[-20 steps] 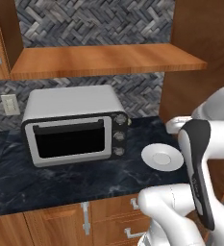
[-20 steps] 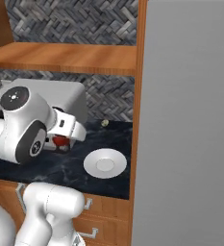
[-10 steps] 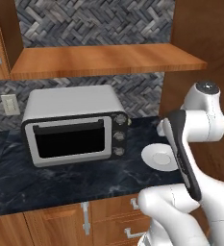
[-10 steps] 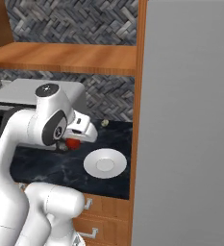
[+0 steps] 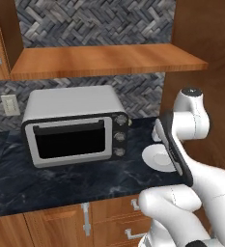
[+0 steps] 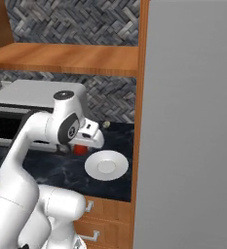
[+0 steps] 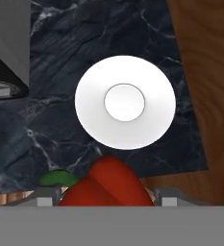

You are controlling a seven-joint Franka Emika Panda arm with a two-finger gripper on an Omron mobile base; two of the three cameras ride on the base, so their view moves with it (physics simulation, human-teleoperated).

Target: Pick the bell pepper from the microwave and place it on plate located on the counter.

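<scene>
My gripper (image 7: 108, 198) is shut on the bell pepper (image 7: 106, 182), a glossy red one with a green stem, held between the two fingertips. It hangs above the counter (image 7: 60, 129), just short of the white plate (image 7: 125, 102), which lies bare. From the right base view the bell pepper (image 6: 80, 149) sits under the gripper (image 6: 82, 145), a little left of the plate (image 6: 106, 165). In the left base view my forearm covers part of the plate (image 5: 155, 158). The microwave is in view.
A silver microwave with three knobs stands left of the plate on the counter (image 5: 61, 183). A wooden shelf (image 5: 99, 60) hangs above it. A wooden wall (image 5: 205, 72) and a tall grey panel (image 6: 193, 121) close off the right side.
The arm has swung to the right, carrying the bell pepper from in front of the silver microwave to just beside the plate. The plate has not moved.
</scene>
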